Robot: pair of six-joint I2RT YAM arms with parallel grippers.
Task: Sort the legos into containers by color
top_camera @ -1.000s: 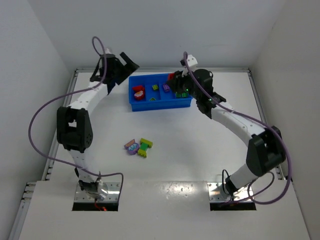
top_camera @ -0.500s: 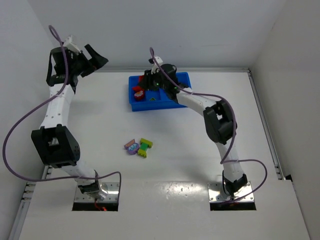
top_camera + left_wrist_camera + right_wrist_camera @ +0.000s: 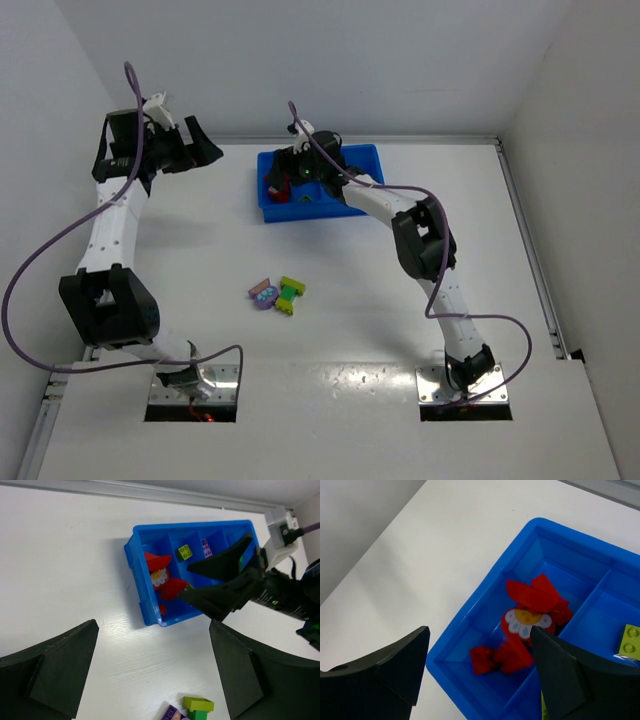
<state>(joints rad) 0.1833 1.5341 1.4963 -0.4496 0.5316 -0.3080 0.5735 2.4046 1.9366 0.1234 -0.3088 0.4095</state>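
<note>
From above, the right gripper [image 3: 290,172] hangs over the red end compartment of the blue tray [image 3: 322,211], with loose legos [image 3: 277,293] mid-table; the left wrist view shows the left gripper [image 3: 152,625] wide open, empty, held aside; the right wrist view shows spread, empty fingers above the red bricks [image 3: 530,612], seemingly placed there to keep red together

A white table [image 3: 350,330] sits boxed in by plain white walls [image 3: 400,60] under even light.

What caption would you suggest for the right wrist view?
Open right gripper above red bricks in an end compartment of the blue tray.
</note>
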